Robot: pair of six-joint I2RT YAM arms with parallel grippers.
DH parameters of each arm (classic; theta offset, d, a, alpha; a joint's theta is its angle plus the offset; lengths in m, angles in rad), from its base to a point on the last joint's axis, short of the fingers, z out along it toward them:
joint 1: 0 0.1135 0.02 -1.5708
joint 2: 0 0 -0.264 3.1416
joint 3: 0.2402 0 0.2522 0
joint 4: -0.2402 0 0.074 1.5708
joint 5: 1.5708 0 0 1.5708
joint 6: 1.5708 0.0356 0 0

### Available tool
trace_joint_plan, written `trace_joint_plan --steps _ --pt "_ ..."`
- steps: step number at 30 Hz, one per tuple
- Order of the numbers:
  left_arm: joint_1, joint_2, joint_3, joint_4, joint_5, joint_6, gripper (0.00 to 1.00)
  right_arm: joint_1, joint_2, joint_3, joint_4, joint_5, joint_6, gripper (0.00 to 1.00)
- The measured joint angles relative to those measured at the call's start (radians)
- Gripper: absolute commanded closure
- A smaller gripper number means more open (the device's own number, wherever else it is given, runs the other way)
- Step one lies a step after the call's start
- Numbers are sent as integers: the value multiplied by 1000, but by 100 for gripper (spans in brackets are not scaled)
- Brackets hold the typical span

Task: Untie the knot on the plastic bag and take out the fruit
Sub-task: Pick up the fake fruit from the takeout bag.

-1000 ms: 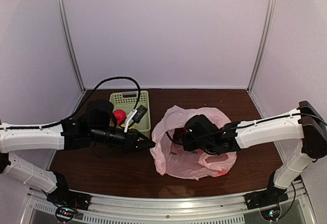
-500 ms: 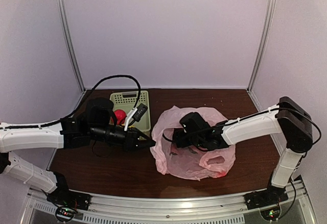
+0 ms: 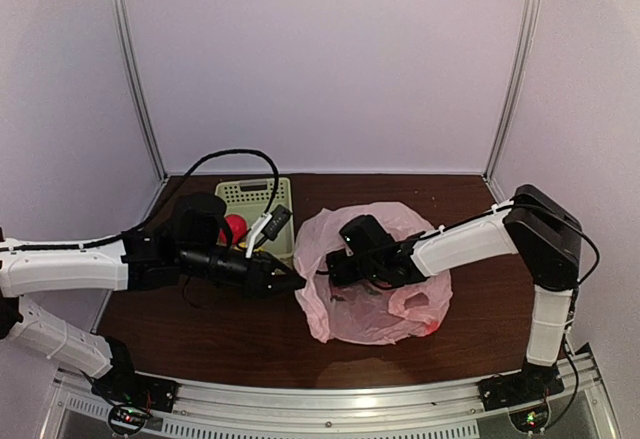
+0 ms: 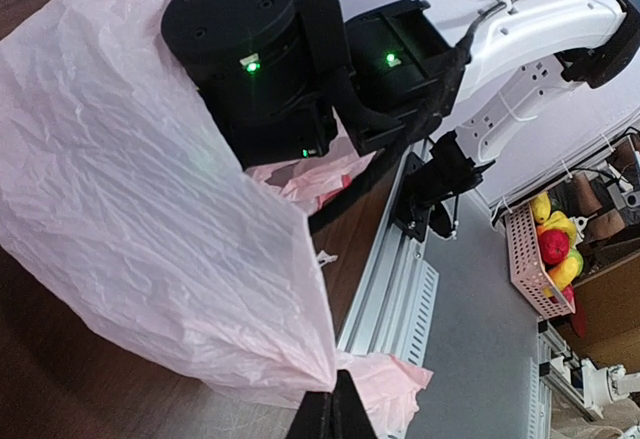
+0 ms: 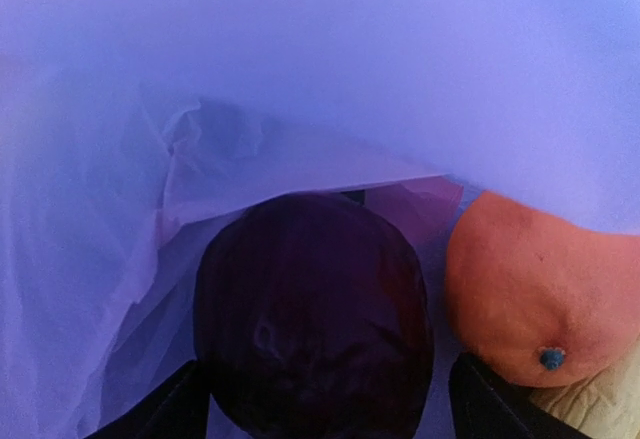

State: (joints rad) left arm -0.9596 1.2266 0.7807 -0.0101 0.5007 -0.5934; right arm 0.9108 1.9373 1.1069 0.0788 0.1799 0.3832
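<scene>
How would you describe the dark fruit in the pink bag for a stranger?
Find the pink plastic bag in the middle of the table, where the right arm reaches into it. In the right wrist view, the dark fruit lies between the two black fingers. It is round and almost black, unlike the paler orange fruit at its right.

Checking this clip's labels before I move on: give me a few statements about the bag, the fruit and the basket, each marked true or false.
1. The left fingers pinch the edge of the bag. True.
2. The right fingers are outside the bag. False: they are inside it, spread apart.
3. A dark red fruit lies between the right fingers, with an orange fruit beside it. True.
4. The basket holds nothing. False: a red fruit sits in it.
</scene>
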Motion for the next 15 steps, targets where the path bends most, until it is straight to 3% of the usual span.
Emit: trace_joint_plan --steps 7,15 --pt "0 16 13 -7 0 0 100 -3 11 2 7 -29 -20 40" --pt "0 16 17 -7 -24 -2 100 -4 5 -2 11 -47 -37 41"
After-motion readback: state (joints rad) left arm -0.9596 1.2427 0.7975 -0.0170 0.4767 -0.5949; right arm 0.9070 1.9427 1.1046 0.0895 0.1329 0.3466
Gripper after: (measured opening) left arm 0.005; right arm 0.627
